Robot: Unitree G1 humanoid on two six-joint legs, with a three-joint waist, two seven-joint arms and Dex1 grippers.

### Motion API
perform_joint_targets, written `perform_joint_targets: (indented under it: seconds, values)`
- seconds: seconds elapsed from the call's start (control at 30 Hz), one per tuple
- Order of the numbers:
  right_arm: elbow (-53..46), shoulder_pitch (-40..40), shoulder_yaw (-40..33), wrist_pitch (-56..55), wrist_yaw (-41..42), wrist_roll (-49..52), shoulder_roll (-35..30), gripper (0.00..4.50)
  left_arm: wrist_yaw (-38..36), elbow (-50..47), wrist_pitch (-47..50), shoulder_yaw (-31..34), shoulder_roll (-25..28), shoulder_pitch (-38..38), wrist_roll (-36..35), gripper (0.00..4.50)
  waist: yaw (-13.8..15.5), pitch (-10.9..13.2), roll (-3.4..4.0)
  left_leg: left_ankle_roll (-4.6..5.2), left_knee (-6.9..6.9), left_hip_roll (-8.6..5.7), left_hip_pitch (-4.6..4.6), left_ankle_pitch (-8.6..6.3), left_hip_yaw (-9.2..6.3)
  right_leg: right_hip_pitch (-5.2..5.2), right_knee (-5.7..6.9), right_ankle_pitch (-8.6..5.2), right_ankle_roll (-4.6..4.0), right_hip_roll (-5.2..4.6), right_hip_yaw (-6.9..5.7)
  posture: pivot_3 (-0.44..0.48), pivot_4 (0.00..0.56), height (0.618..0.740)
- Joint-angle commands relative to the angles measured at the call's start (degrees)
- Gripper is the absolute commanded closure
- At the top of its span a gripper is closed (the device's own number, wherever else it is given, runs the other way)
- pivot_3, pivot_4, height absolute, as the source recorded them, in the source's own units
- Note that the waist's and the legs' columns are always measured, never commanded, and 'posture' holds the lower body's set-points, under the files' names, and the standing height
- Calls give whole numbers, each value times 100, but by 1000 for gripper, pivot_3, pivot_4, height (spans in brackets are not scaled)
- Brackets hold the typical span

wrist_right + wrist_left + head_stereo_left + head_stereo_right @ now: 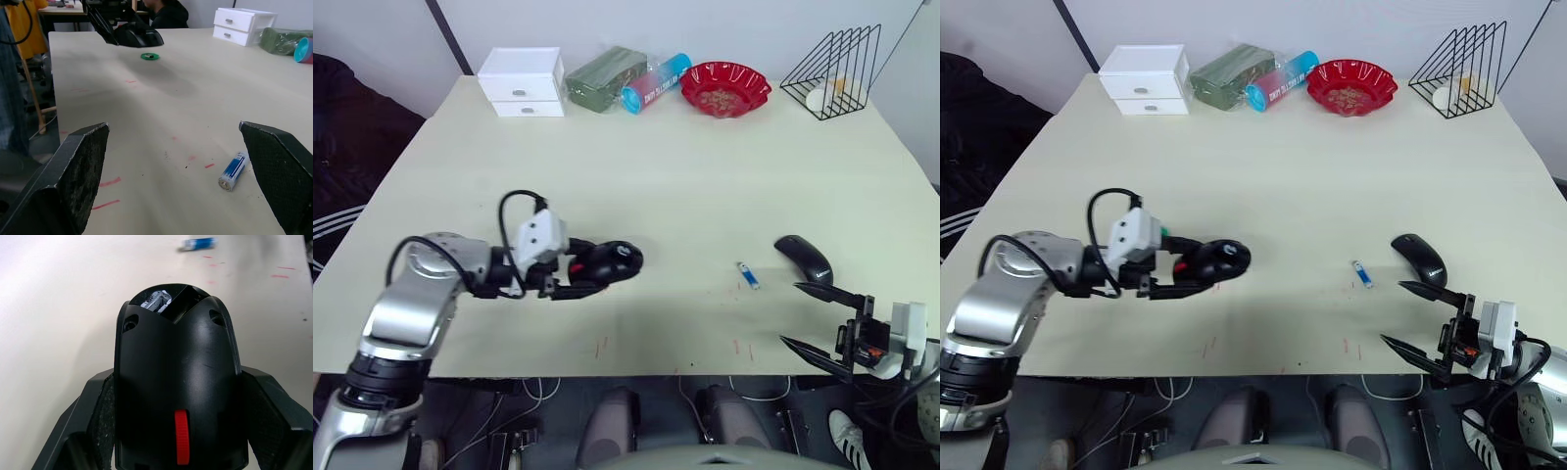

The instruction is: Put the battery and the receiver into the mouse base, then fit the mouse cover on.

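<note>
mouse base [607,262] is held in the left gripper [576,274], fingers closed on its two sides, toward the robot's left part of the table [656,176]. from the left wrist view it appears lifted a little off the surface, but i cannot confirm this. the red scroll wheel [181,436] sits at the near end; the open compartment [164,301] is at the far end.

battery [748,276] lies loose on the table, well apart from the base, toward the robot's right. mouse cover [803,258] rests just beyond it, untouched. right gripper [822,318] hangs at the near table edge, fingers spread wide, holding nothing; the battery sits between and ahead of its fingers in the right wrist view.

progress, as judged: early. battery not in, cover not on. all three fitting steps appear outstanding.

unclear: receiver not identified. a pale part shows inside the compartment, too small to name. a small green disc [149,57] lies on the table below the held base; purpose unknown. inside of the base is mostly hidden from the head views.
</note>
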Motion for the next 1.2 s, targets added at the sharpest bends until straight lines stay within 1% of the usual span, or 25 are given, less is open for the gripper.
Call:
perform_joint_targets:
  seconds: [0.03,0.07,0.13,0.17,0.23,0.4,0.67,0.87,1.03,1.2]
  values:
    - [-56,-72,-121,-1,67,124,-101,0,267,-391,62,-342,-37,-59,112,1607,-16,2,3,0,0,0,1,0,0,0,0,0,0,2,2,0,150,740]
    - [-71,-79,-127,3,64,132,-114,0,315,-456,-77,-544,-11,-30,309,1607,-14,3,5,0,0,0,2,0,0,0,0,0,0,3,4,0,150,740]
    - [-78,-97,-143,14,69,151,-150,0,516,-586,-33,-676,-166,14,284,1607,-7,4,7,0,0,0,3,0,3,0,-1,0,0,3,6,0,150,740]
    - [-73,-104,-151,28,65,162,-161,0,561,-629,98,-791,-134,-11,336,1607,-5,5,7,0,0,0,3,0,5,0,-2,0,0,3,9,0,150,740]
    - [-65,-110,-161,36,59,164,-169,0,576,-648,23,-1034,-107,-72,511,1607,-3,6,9,0,0,0,2,0,4,0,-2,0,0,4,8,0,150,740]
    - [-113,-41,-170,45,44,163,-169,0,656,-685,250,-1499,-288,-278,556,1607,9,7,11,0,0,0,2,0,11,0,-4,0,0,4,10,0,150,740]
    - [-216,34,-183,84,-29,144,-174,0,911,-451,328,-2132,-556,-512,1006,1607,11,8,13,0,0,0,2,0,13,0,-5,0,0,6,11,0,150,740]
    - [-235,81,-180,-44,-159,30,-116,0,1101,-258,564,-2365,-890,-681,1129,1607,20,8,13,1,0,-2,0,0,13,0,-8,0,1,7,13,0,150,740]
    - [-264,111,-142,-43,-183,29,-104,0,1117,-186,645,-2416,-945,-696,1170,1607,16,9,14,1,0,-2,1,0,11,0,-8,0,1,8,14,0,150,740]
    - [-249,93,-64,-64,-130,-29,-110,0,1046,-40,469,-2575,-894,-704,1339,1607,27,8,15,1,0,-2,1,0,10,1,-8,0,1,8,14,0,150,740]
